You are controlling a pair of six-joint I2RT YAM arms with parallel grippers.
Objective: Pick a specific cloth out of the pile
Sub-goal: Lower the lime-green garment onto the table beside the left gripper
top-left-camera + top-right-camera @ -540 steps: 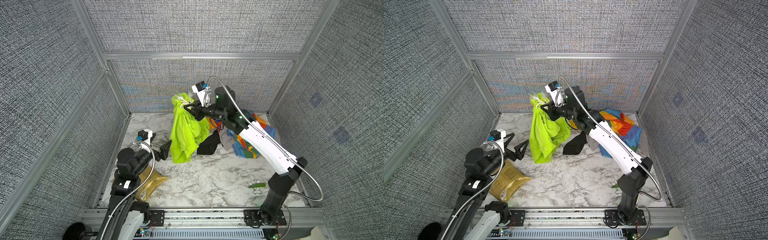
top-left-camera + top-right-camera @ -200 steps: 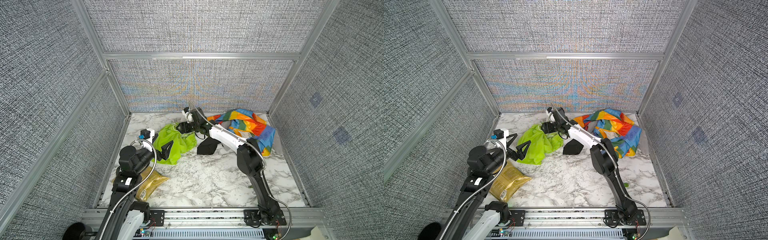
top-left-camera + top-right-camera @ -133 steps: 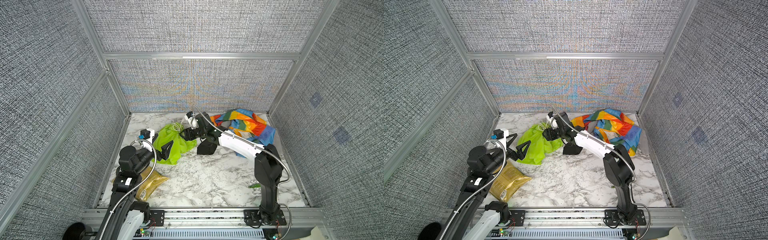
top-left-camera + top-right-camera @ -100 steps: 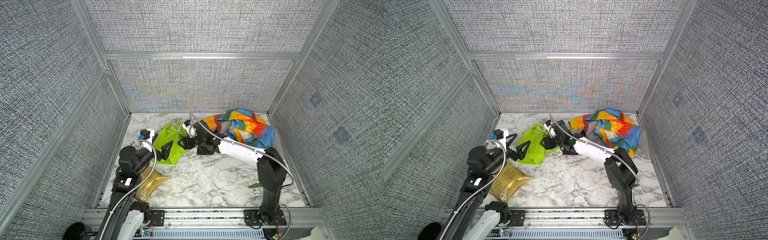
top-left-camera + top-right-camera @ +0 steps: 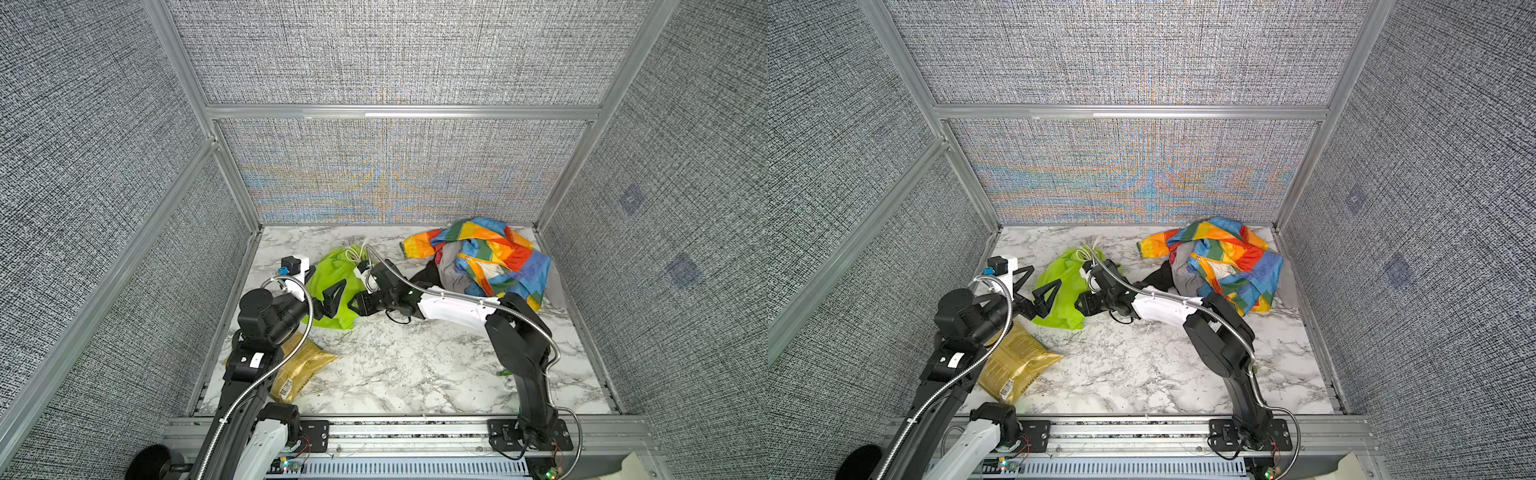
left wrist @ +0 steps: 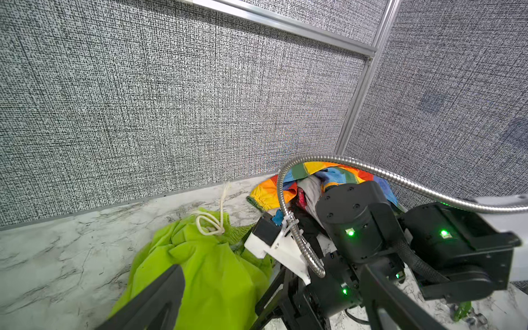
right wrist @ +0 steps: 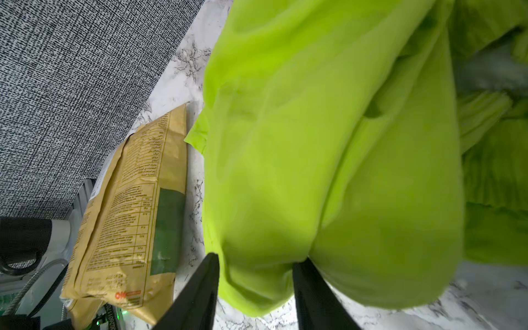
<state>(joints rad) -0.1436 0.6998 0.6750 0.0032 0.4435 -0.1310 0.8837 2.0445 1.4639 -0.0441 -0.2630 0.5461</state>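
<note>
Lime-green cloth point(image 5: 330, 270) lies crumpled left of centre on the marble surface point(image 5: 415, 365), apart from the pile point(image 5: 486, 257) at upper right. The right pincer point(image 7: 257, 258) straddles a fold, jaws parted; the left pincer point(image 5: 1046, 274) gapes beside it.

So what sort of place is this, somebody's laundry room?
Probably a robot test booth, not a home: grey textured panels in aluminium framing enclose a marble-look tabletop, and a left arm and right arm on a front rail reach over loose clothes.

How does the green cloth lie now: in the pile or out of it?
Out. The green cloth lies bunched on the table, apart from the pile, with bare marble between them.
</note>
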